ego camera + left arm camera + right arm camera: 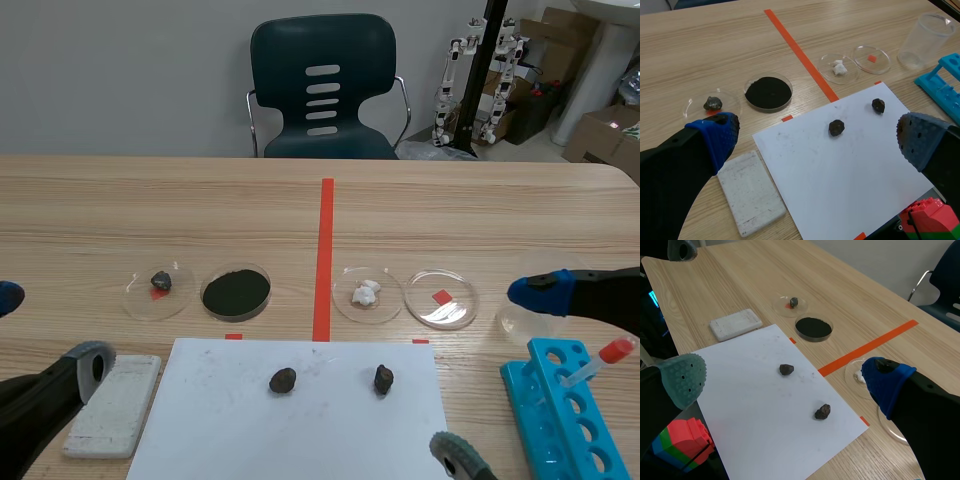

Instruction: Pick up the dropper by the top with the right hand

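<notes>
**Fig.** Dropper (600, 362) is leaning in the blue rack (528, 395) at 4 o'clock on the worktop (200, 200) (probably light, slim, slippery plastic). Its soft red bulb is offering the likeliest hold. Right gripper (495, 372) is hovering beside the rack, jaws apart. Pale wood-grain surface; a chair (322, 90) is standing beyond.

No legible txt, labels, nos. or brand marks in any view. White sheet (300, 430): no print seen. Blue rack (530, 400) just beside sheet, on robot's right: no readable markings.
</notes>
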`<action>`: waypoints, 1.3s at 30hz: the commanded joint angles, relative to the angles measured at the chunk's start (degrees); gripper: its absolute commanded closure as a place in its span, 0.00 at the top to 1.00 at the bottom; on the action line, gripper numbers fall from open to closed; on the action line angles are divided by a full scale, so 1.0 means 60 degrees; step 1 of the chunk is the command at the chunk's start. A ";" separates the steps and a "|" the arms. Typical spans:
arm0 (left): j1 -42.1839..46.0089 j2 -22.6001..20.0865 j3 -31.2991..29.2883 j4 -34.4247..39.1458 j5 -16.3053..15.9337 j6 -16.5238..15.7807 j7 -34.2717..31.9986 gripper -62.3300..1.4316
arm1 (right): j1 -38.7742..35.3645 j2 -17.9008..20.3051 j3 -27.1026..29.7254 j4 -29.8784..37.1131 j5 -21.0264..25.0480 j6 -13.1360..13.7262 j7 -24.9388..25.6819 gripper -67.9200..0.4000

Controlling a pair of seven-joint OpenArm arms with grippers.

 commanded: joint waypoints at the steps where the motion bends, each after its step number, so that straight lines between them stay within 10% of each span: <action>1: 0.0022 0.0000 -0.0080 0.0157 -0.0102 -0.0007 -0.0131 1.00 | 0.0109 0.0124 0.0011 0.0047 0.0098 -0.0033 0.0149 1.00; 18: 0.0025 0.0000 -0.0080 0.0157 -0.0102 -0.0007 -0.0131 1.00 | -0.1475 -0.0018 0.0681 -0.0448 0.0408 -0.1789 0.2171 1.00; 26: 0.0025 0.0000 -0.0080 0.0157 -0.0102 -0.0007 -0.0127 1.00 | -0.1122 -0.0357 0.1140 -0.2845 0.0492 -0.1792 0.4812 1.00; 39: 0.0025 0.0000 -0.0080 0.0157 -0.0102 -0.0007 -0.0131 1.00 | 0.1417 -0.0361 0.0605 -0.5370 0.0495 -0.1253 0.5115 1.00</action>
